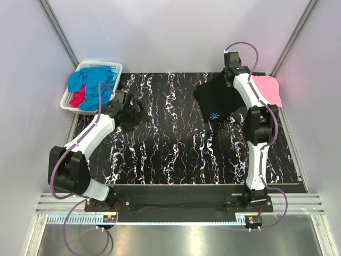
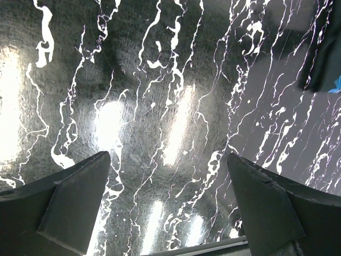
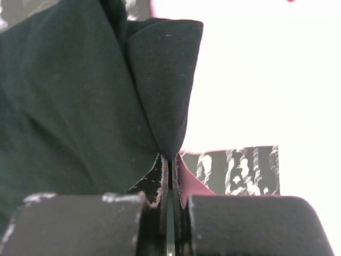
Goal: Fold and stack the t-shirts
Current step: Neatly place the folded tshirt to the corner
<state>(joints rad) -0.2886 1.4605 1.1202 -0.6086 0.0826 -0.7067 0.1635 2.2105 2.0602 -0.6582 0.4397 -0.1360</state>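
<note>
My left end effector (image 1: 130,109) (image 2: 168,157) is hanging released, jaws spread wide, just beside the white basket (image 1: 114,66) on its desk-centre side. Bare marbled desk (image 1: 170,144) (image 2: 160,80) is showing between the fingers (image 2: 80,197).

My right end effector (image 1: 229,80) (image 3: 169,176) is sitting well apart from the basket, across the desk at the far right. It is clenched, pinching a fold of the black t-shirt (image 1: 216,98) (image 3: 80,106). That shirt is lying bunched on the desk, a small blue print showing on the side nearer my bases. The pink t-shirt (image 1: 269,88) (image 3: 189,181) is lying touching it, on the side farther from the basket; a pink sliver is showing right at the fingertips, and I cannot tell if it is caught too.

The blue t-shirt (image 1: 96,80) and the red t-shirt (image 1: 78,98) are lying crumpled inside the basket.
</note>
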